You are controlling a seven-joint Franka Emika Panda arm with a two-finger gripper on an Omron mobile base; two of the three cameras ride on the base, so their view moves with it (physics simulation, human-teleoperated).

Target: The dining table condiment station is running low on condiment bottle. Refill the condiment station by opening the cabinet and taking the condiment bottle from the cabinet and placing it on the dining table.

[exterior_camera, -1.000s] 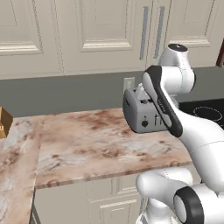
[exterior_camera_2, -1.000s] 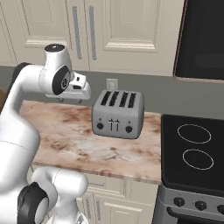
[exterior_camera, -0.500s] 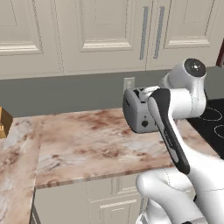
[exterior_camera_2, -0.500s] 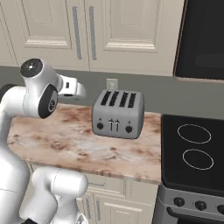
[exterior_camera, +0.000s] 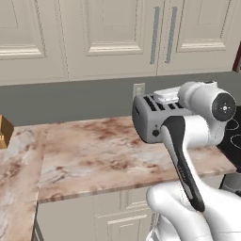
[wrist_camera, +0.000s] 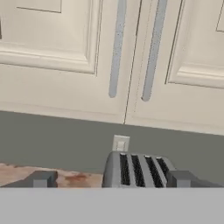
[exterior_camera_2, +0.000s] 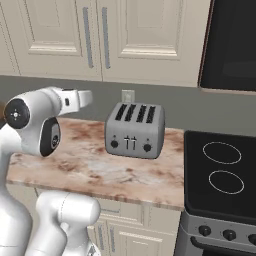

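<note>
The cabinet hangs above the counter with both raised-panel doors shut. Its two long silver bar handles run side by side along the door seam. My gripper is open, its two dark fingertips spread wide at the bottom of the hand view, facing the cabinet from a distance, below the handles' lower ends. In the base views the hand juts toward the wall, level with the toaster's top. The condiment bottle is hidden and the dining table is out of view.
A grey four-slot toaster stands on the veined marble counter under the handles, with a wall outlet behind it. To the right lie a black cooktop and a dark appliance. A brown box sits far left.
The arm has folded down: its big upper joint sank from cabinet-door height to toaster height. The hand stayed near the toaster, but tipped up to face the cabinet. The doors remain shut.
</note>
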